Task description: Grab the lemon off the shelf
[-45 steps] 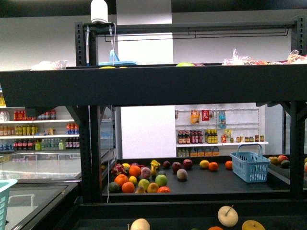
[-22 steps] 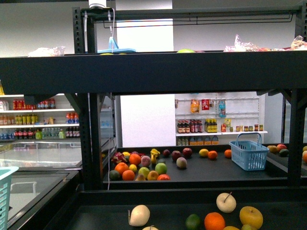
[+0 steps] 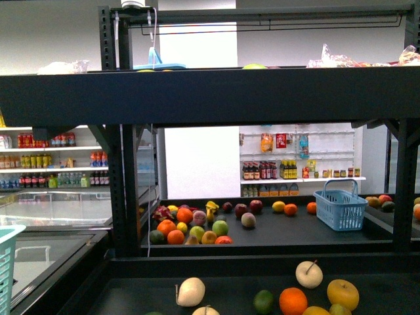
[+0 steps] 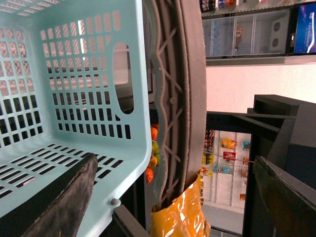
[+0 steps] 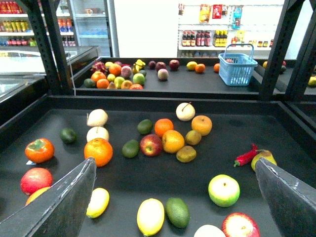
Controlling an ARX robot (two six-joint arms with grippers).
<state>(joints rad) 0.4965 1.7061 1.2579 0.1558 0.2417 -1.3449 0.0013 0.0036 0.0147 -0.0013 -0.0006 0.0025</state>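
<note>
Lemon (image 5: 98,202) loose on shelf (image 5: 222,148) deck

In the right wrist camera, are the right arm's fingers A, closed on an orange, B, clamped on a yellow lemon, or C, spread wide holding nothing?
C: the right fingers stand wide apart over the black metal shelf deck, with no fruit gripped between them.
</note>
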